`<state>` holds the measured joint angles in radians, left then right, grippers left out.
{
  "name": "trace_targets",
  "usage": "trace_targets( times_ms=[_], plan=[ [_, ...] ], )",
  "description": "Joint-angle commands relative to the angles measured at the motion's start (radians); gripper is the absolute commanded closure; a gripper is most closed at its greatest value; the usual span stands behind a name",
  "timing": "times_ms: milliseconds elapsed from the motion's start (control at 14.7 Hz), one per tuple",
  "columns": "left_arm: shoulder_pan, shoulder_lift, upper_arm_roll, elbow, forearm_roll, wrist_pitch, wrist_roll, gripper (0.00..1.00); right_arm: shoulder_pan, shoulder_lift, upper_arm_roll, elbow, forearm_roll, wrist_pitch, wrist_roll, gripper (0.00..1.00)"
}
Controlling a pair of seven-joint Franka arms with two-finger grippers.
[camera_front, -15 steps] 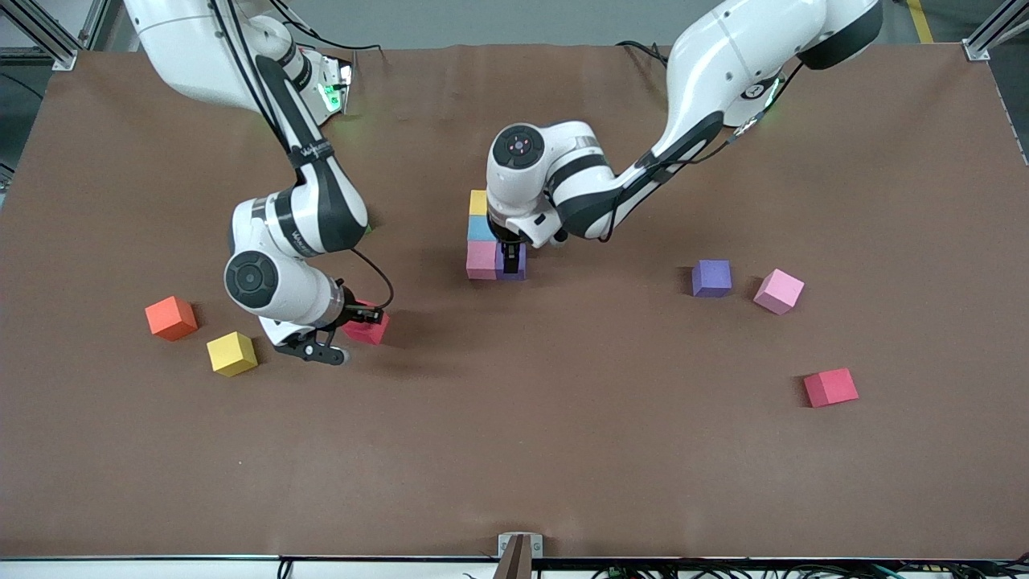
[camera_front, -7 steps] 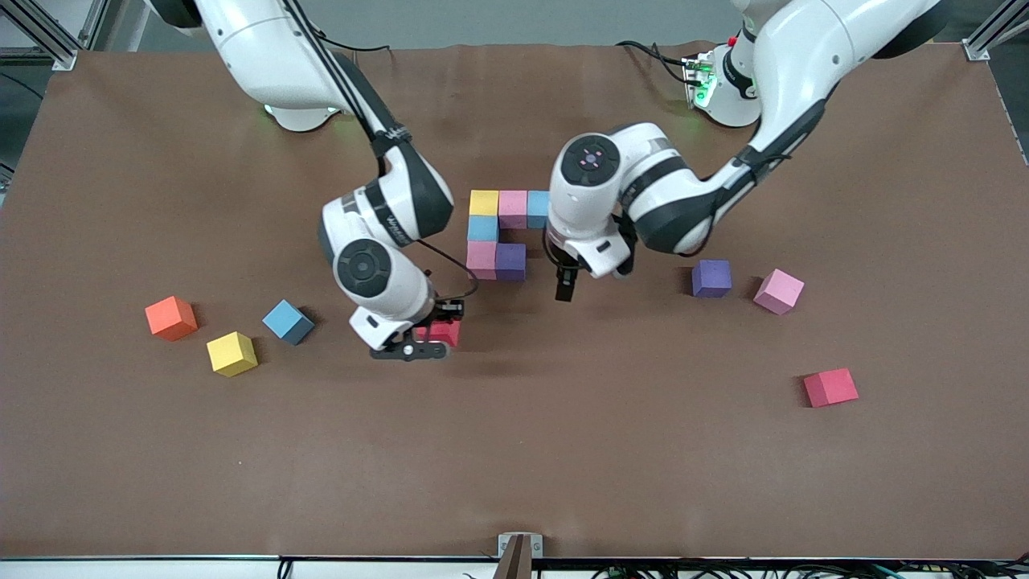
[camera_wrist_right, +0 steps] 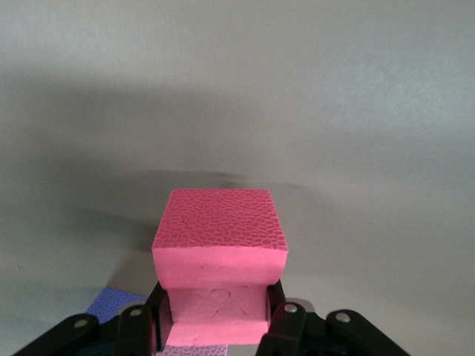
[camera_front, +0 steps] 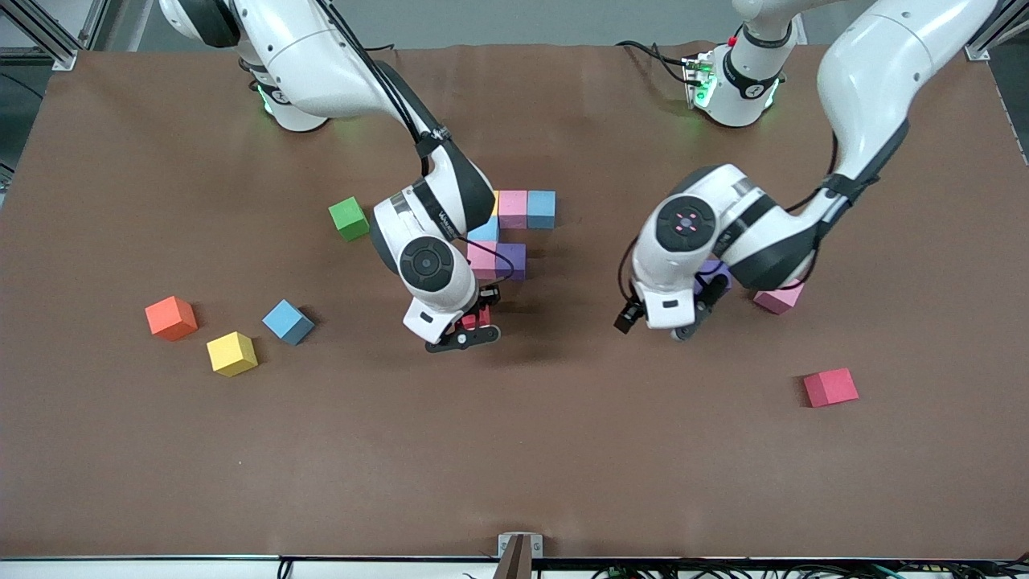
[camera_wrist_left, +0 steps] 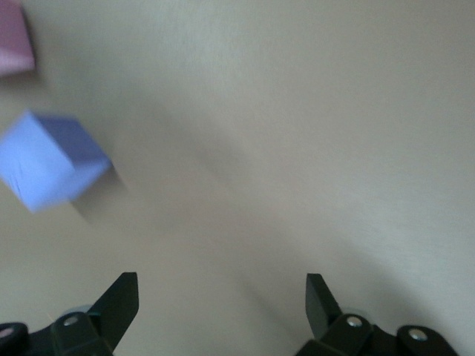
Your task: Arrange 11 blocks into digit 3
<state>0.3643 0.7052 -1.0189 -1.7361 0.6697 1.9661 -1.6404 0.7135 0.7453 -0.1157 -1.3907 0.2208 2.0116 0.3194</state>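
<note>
The partial digit 3 stands mid-table: pink (camera_front: 512,207) and light blue (camera_front: 541,207) cubes in one row, a light blue cube (camera_front: 485,232), then pink (camera_front: 482,259) and purple (camera_front: 511,259) cubes. My right gripper (camera_front: 474,322) (camera_wrist_right: 215,320) is shut on a red block (camera_front: 474,318) (camera_wrist_right: 219,248), low over the table beside that purple cube (camera_wrist_right: 111,304). My left gripper (camera_front: 653,323) (camera_wrist_left: 221,297) hangs open and empty beside a loose purple cube (camera_front: 714,273) (camera_wrist_left: 48,159) and a pink one (camera_front: 778,299) (camera_wrist_left: 15,44). The arm partly hides both in the front view.
Another red cube (camera_front: 830,388) lies toward the left arm's end. Toward the right arm's end lie a light blue cube (camera_front: 287,322), a yellow cube (camera_front: 231,354), an orange cube (camera_front: 170,318) and a green cube (camera_front: 348,217).
My right arm has carried the red block from near the yellow cube across to the figure. My left gripper has left the figure's purple cube and swung toward the loose purple and pink cubes.
</note>
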Motion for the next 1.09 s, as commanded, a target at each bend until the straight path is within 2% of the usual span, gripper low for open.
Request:
trace_targets(
  times_ms=[0, 204, 340, 679, 1019],
  plan=[
    [0.097, -0.064, -0.027, -0.098, 0.013, -0.004, 0.262, 0.01, 0.018, 0.014, -0.009, 0.024, 0.017, -0.036, -0.019, 0.64],
    [0.241, -0.062, -0.084, -0.172, 0.013, 0.014, 0.532, 0.01, 0.029, 0.022, -0.007, 0.019, 0.022, -0.036, -0.011, 0.65],
    [0.3, -0.059, -0.096, -0.216, 0.013, 0.036, 0.638, 0.01, 0.038, 0.022, -0.009, 0.01, 0.02, -0.036, -0.007, 0.65],
    [0.398, -0.052, -0.096, -0.381, 0.105, 0.215, 0.721, 0.01, 0.078, 0.02, -0.002, -0.022, 0.018, -0.036, 0.159, 0.67],
    [0.426, -0.05, -0.093, -0.431, 0.12, 0.215, 0.758, 0.01, 0.083, 0.016, -0.004, -0.053, 0.017, -0.036, 0.179, 0.67]
  ],
)
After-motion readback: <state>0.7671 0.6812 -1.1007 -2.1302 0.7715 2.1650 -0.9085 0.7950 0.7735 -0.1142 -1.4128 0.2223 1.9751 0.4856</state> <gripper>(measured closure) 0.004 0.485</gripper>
